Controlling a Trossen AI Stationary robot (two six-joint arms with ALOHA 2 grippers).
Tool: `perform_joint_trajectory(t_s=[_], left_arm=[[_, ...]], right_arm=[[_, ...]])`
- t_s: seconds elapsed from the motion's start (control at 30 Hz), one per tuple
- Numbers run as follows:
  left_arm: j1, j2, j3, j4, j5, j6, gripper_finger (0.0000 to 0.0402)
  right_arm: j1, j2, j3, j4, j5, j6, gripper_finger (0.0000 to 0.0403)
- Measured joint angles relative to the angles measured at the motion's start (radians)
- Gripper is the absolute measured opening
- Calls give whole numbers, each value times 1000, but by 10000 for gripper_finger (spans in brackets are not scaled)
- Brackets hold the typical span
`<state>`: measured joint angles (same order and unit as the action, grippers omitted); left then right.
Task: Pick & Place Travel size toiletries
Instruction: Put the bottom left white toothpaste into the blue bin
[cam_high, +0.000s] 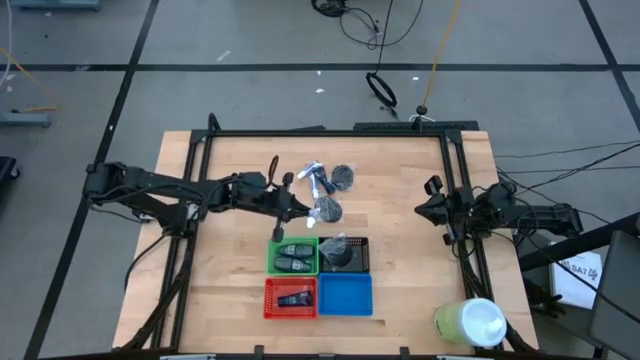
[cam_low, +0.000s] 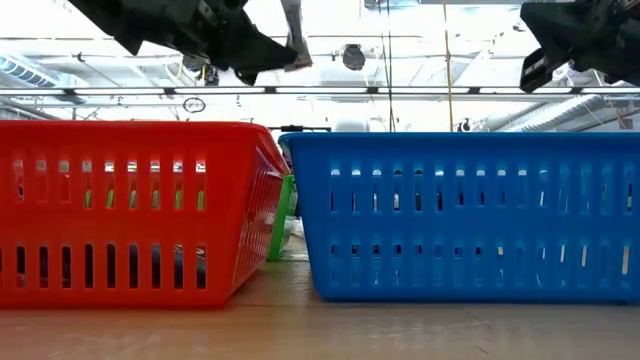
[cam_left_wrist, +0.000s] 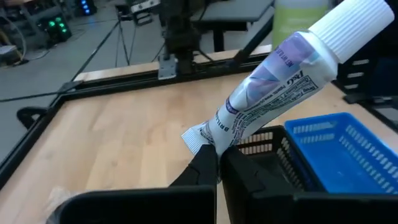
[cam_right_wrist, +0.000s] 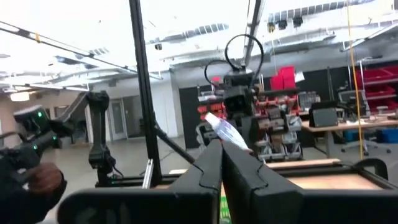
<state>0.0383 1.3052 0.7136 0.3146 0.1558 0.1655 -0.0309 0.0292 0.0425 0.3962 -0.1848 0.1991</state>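
Note:
My left gripper (cam_high: 288, 207) (cam_left_wrist: 217, 155) hangs over the table's middle, just beyond the trays, shut on a white-and-blue tube (cam_left_wrist: 273, 81) with a ribbed white cap (cam_left_wrist: 357, 25). More white-and-blue tubes (cam_high: 317, 179) and two dark mesh puffs (cam_high: 343, 177) (cam_high: 327, 210) lie on the wood beyond it. Dark grey ovals (cam_high: 293, 257) lie in the green tray, a puff (cam_high: 338, 252) in the black tray, and a dark blue tube (cam_high: 293, 298) in the red tray. My right gripper (cam_high: 432, 208) (cam_right_wrist: 221, 146) waits shut near the right edge. My left gripper pinches the tube's flat crimped end (cam_left_wrist: 198, 138) between its two fingertips. The tube sticks out beyond the fingers with its cap end away from them and tilted upward. It is lifted clear of the table, above the black tray's rim (cam_left_wrist: 267, 138).
Four square trays sit near the front edge: green (cam_high: 272, 262), black (cam_high: 365, 262), red (cam_high: 270, 305) and blue (cam_high: 345, 296). A big pale green cylinder with a white top (cam_high: 468, 322) stands at the near right corner. A black frame rail (cam_high: 330, 133) runs along the far side.

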Motion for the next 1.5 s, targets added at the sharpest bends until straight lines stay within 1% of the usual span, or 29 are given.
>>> perform_joint_trajectory(t_s=[0.17, 0.23, 0.3, 0.33, 0.4, 0.43, 0.47, 0.57, 0.63, 0.77, 0.87, 0.97, 1.03, 1.13, 1.3, 1.43, 1.5], left_arm=[[21, 49, 0, 1, -1, -37, 0], [21, 64, 0, 6, -1, -39, 0], [20, 79, 0, 26, 0, -47, 0], [20, 85, 0, 32, 0, -56, 0], [18, 87, 0, 36, -1, -73, 0], [18, 87, 0, 48, -7, -80, 0], [18, 88, 0, 61, -17, -90, 0], [18, 91, 0, 85, -25, -101, 0], [18, 97, 0, 105, -25, -93, 0], [26, 115, 0, 106, -25, -91, 0], [38, 143, 0, 119, -26, -103, 0], [51, 186, 1, 166, -25, -137, 0], [58, 206, 20, 160, -25, -150, 0], [66, 240, 67, 127, -25, -154, 0], [80, 281, 134, 52, -25, -148, 0], [100, 285, 141, 23, -65, -142, 0], [108, 285, 141, 21, -69, -152, 0]], right_arm=[[0, 0, 0, -9, 1, -14, 0], [0, 5, 0, -37, 24, -69, 0], [0, 12, 0, -52, 113, -137, 0], [0, 20, 0, -57, 171, -144, 0], [0, 50, 0, -64, 268, -107, 0], [-1, 73, 0, -48, 293, -96, 0], [-1, 100, 0, -13, 296, -96, 1], [0, 209, 0, 111, 286, -111, 15], [0, 306, 0, 184, 288, -114, 36], [0, 523, 14, 350, 288, -114, 105], [0, 688, 57, 396, 288, -126, 165], [0, 850, 157, 442, 293, -187, 216], [0, 952, 228, 465, 292, -221, 237], [0, 1094, 328, 459, 264, -230, 250], [14, 1278, 466, 471, 210, -274, 247], [29, 1355, 526, 510, 210, -332, 243], [34, 1378, 532, 535, 210, -342, 244]])
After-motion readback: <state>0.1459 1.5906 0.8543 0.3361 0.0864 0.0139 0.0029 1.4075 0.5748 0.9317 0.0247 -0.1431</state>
